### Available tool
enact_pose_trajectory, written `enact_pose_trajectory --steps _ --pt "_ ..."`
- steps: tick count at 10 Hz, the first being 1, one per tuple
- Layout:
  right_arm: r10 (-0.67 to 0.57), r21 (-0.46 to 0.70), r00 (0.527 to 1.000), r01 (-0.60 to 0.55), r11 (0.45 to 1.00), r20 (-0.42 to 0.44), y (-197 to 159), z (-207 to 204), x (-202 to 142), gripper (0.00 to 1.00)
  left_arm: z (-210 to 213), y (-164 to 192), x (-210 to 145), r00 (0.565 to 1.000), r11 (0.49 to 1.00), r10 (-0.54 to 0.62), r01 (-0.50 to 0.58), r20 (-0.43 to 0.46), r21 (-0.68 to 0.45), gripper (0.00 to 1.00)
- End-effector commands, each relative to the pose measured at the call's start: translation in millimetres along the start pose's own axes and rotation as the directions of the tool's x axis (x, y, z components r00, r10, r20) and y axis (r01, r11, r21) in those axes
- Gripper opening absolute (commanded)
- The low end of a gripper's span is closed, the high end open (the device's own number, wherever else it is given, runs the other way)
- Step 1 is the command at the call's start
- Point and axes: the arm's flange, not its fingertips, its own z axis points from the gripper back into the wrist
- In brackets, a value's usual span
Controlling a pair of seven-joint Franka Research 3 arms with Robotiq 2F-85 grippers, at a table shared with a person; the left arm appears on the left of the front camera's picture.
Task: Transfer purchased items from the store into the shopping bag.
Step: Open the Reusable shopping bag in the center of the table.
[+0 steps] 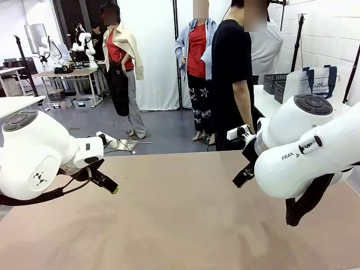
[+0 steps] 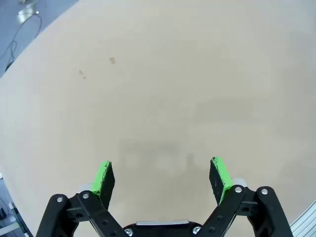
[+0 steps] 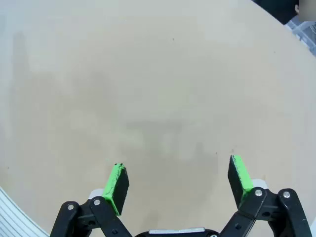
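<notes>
The broad beige tabletop (image 1: 180, 225) is overhung by both white arms. The left gripper (image 2: 163, 170) is held above the table's left part, its green-padded fingers (image 2: 104, 177) spread wide with nothing between them. The right gripper (image 3: 177, 173) is held above the table's right part, likewise spread wide and empty. The translucent plastic shopping bag with dark navy strap handles (image 1: 318, 84) is seen beyond the table's far right corner, just beside a dark grey mesh basket (image 1: 274, 83). A person in a black T-shirt (image 1: 232, 67) is seen at the table's far edge.
</notes>
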Motion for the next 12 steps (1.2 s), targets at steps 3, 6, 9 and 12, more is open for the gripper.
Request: enact_pose_trajectory --steps 3,6,9,12 --pt "0.0 0.0 1.0 0.0 1.0 0.0 0.0 0.0 0.0 1.0 0.0 0.0 0.0 1.0 1.0 0.0 0.0 0.0 0.0 1.0" --pt "0.0 0.0 1.0 0.0 1.0 0.0 0.0 0.0 0.0 1.0 0.0 0.0 0.0 1.0 1.0 0.0 0.0 0.0 0.0 1.0" --pt "0.0 0.0 1.0 0.0 1.0 0.0 0.0 0.0 0.0 1.0 0.0 0.0 0.0 1.0 1.0 0.0 0.0 0.0 0.0 1.0" --pt "0.0 0.0 1.0 0.0 1.0 0.0 0.0 0.0 0.0 1.0 0.0 0.0 0.0 1.0 1.0 0.0 0.0 0.0 0.0 1.0"
